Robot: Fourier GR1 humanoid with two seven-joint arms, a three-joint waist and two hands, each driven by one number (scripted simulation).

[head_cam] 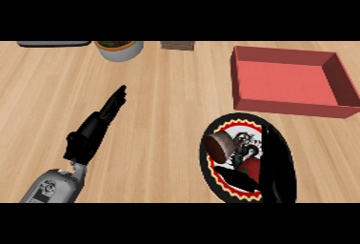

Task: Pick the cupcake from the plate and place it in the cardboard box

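Head view, left hand (95, 126) at eight o'clock, fingers straight, resting on the wooden counter (162, 95), cupcake (219, 144) tipped on the plate (211, 178) at five o'clock, right hand (274, 162) over it (fingers spread, uncurled), red box (288, 81) at two o'clock.

There is one plate (213, 177), black with a red and white pattern. One cupcake (219, 144) lies on it, tipped on its side. There is one box (290, 81), red and open at the top. Two black hands show: the left hand (100, 121) and the right hand (271, 164). At the far edge there is one pot with a plant (119, 48), one small brown block (177, 45), and one flat dark thing (54, 43).
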